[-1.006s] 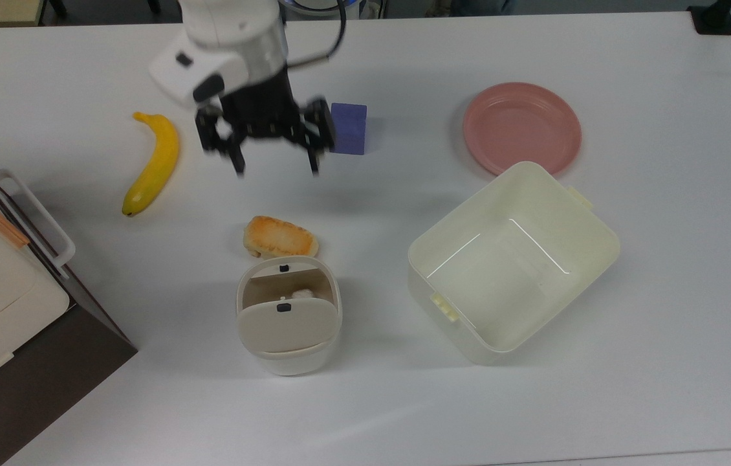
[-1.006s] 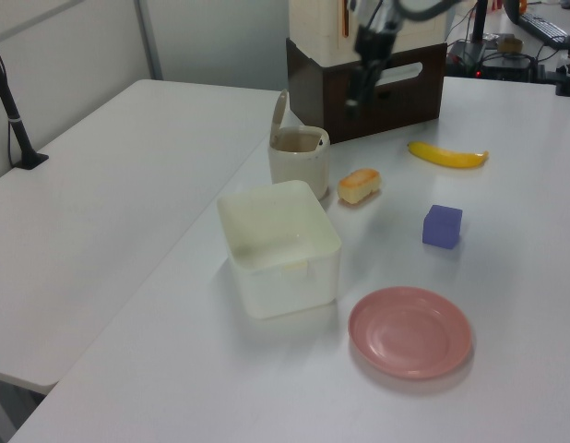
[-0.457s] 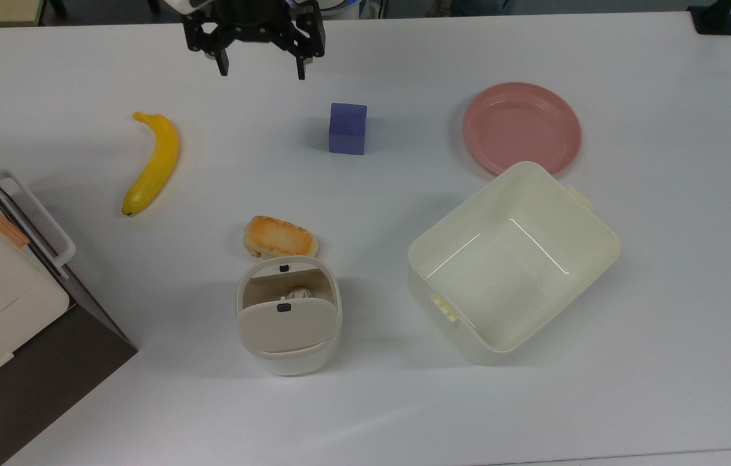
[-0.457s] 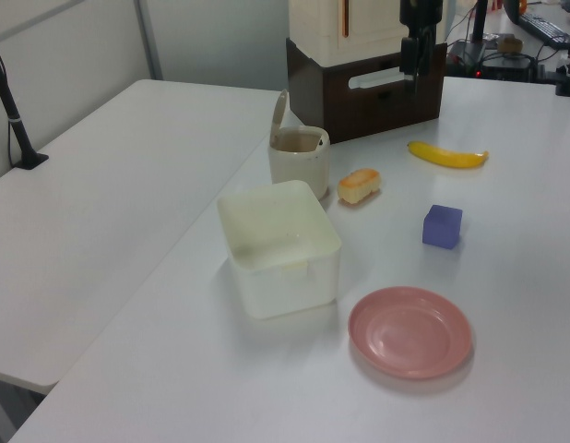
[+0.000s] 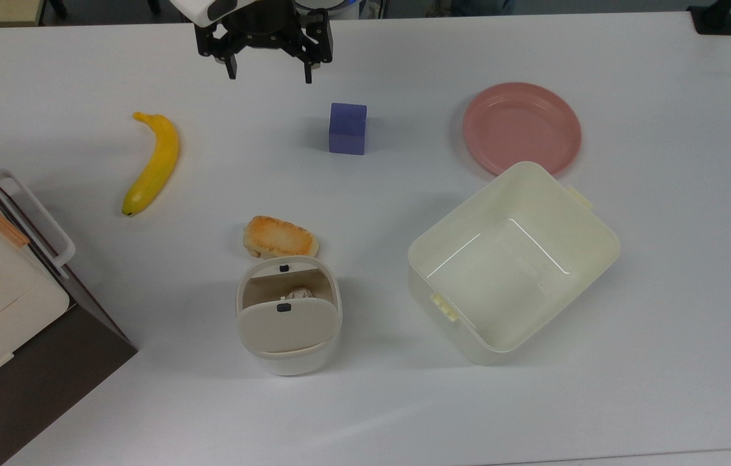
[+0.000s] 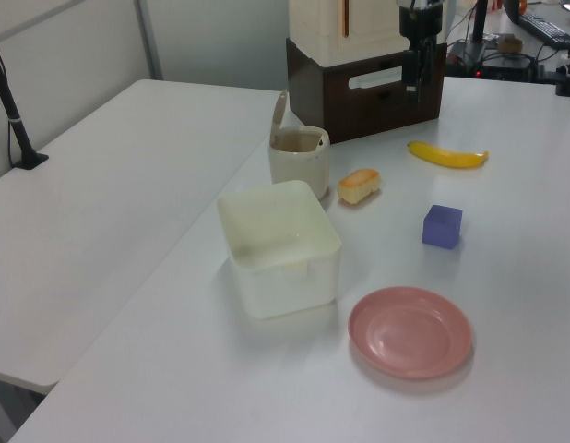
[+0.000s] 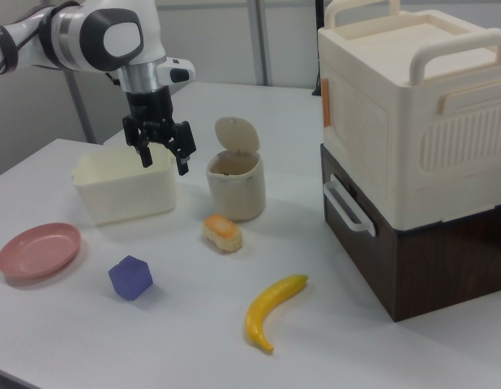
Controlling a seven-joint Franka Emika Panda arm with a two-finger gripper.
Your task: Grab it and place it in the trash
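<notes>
1. big white counter (image 5: 404, 401) carries everything, with a cream-and-brown box unit (image 7: 413, 154) stacked at the top view's left edge
2. cream square plastic tub (image 5: 513, 261) sits open with nothing in it, the flat pink round plate (image 5: 522, 127) just beyond it
3. robot's black gripper (image 5: 268, 71) hangs high by the counter's far edge, fingers spread wide with nothing between them. Half a second ago it was in about the same spot, maybe nudged slightly to the top view's right; a second ago it was lower, near the purple cube
4. small rounded beige-white bin with a swing flap lid (image 5: 288, 315) stands beside the golden-brown bread roll (image 5: 280, 237), lid tipped open
5. yellow banana (image 5: 152, 162) and purple cube (image 5: 347, 128) lie well apart
6. small crumpled white paper ball (image 5: 299, 294) is already down inside the bin, so the job looks done to me. I'd guess it's featherlight, squashy, not slippery or fragile, so a pinch across the middle would hold it
</notes>
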